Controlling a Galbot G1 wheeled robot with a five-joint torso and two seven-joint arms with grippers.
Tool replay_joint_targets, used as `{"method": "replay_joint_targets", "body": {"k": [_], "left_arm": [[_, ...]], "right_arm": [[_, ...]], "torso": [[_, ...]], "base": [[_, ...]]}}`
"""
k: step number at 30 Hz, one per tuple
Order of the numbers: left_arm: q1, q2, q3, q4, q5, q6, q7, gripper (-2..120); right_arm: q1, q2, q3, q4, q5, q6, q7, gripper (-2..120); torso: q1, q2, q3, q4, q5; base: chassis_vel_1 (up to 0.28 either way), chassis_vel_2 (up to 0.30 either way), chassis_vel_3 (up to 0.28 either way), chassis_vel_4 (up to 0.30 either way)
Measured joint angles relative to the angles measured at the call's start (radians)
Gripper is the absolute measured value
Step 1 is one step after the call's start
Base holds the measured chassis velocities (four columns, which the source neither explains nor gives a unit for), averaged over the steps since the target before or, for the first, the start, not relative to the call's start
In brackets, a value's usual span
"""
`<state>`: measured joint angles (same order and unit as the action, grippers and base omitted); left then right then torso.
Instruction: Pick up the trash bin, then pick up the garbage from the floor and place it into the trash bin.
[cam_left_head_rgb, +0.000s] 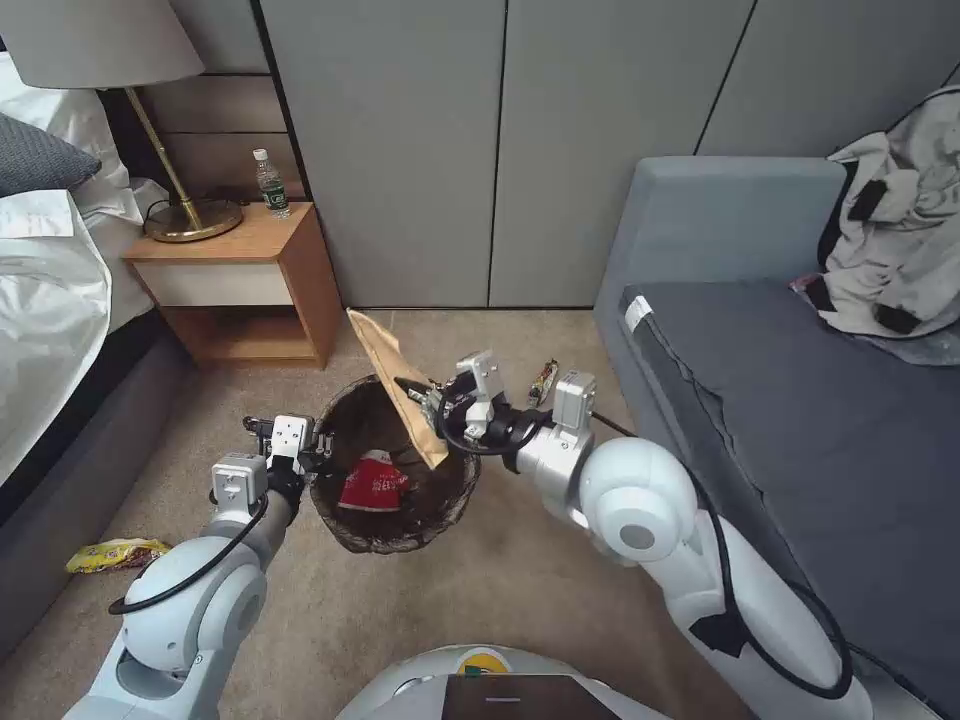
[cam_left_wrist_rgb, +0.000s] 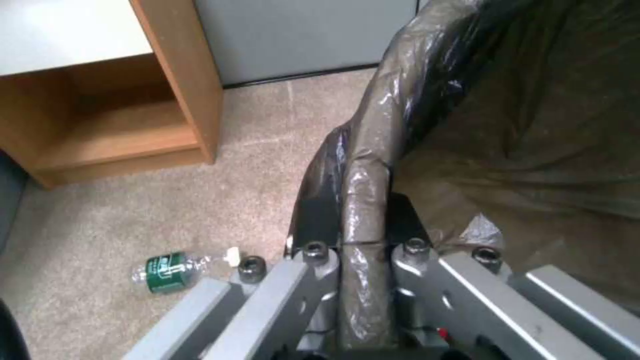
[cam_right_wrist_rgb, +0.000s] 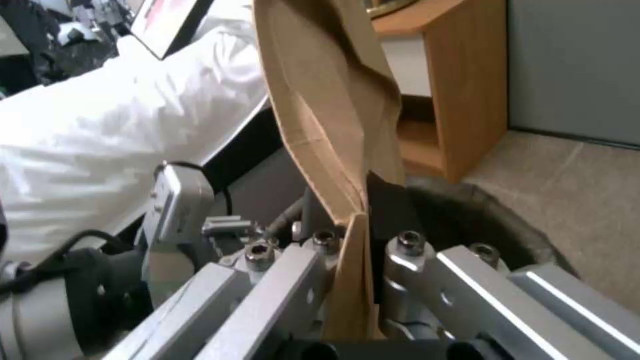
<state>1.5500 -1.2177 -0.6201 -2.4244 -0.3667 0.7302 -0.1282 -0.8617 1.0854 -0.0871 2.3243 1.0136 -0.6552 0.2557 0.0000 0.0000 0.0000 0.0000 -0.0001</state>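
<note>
The trash bin (cam_left_head_rgb: 400, 480) is held above the floor (cam_left_head_rgb: 500, 580) in front of the robot, and its dark bag liner is folded over the rim. 1 crushed red-and-white paper cup (cam_left_head_rgb: 372, 485) is seen lying inside it. The rim on the robot's left side is pinched by the left gripper (cam_left_head_rgb: 318, 452); in the left wrist view its 2 fingers (cam_left_wrist_rgb: 313, 225) are closed on the fold of the liner (cam_left_wrist_rgb: 363, 200), 1 finger on each side. A brown paper scrap (cam_left_head_rgb: 400, 385) is clamped by the right gripper (cam_left_head_rgb: 428, 403) at the far right part of the rim; the scrap stands tilted, with its lower end over the opening of the bin and its upper end pointing toward the wooden nightstand (cam_left_head_rgb: 250, 280). In the right wrist view the paper (cam_right_wrist_rgb: 333, 125) is seen squeezed between the closed fingers (cam_right_wrist_rgb: 390, 210). More garbage is left on the carpet: a yellow snack wrapper (cam_left_head_rgb: 115, 553) near the bed, a dark snack wrapper (cam_left_head_rgb: 542, 382) beside the grey sofa (cam_left_head_rgb: 780, 420), and a small green-labelled bottle (cam_left_wrist_rgb: 177, 264) lying on its side near the nightstand. 1 upright bottle (cam_left_head_rgb: 270, 185) is placed on the nightstand beside a lamp base (cam_left_head_rgb: 193, 219).
</note>
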Motion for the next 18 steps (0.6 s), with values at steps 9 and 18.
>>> {"method": "replay_joint_targets", "body": {"k": [9, 18], "left_arm": [[-0.004, -0.001, 0.000, 0.003, -0.003, 0.001, 0.000, 3], [-0.007, 0.000, -0.003, 0.003, -0.006, 0.001, 0.000, 3]], "right_arm": [[-0.005, 0.025, -0.033, -0.013, -0.028, -0.004, 0.016, 32], [-0.010, 0.028, -0.041, -0.013, -0.053, -0.004, 0.016, 69]], "torso": [[0.000, 0.000, 0.000, 0.0001, 0.0000], [0.000, 0.000, 0.000, 0.0001, 0.0001]], "base": [[0.000, 0.000, 0.000, 0.000], [0.000, 0.000, 0.000, 0.000]]}}
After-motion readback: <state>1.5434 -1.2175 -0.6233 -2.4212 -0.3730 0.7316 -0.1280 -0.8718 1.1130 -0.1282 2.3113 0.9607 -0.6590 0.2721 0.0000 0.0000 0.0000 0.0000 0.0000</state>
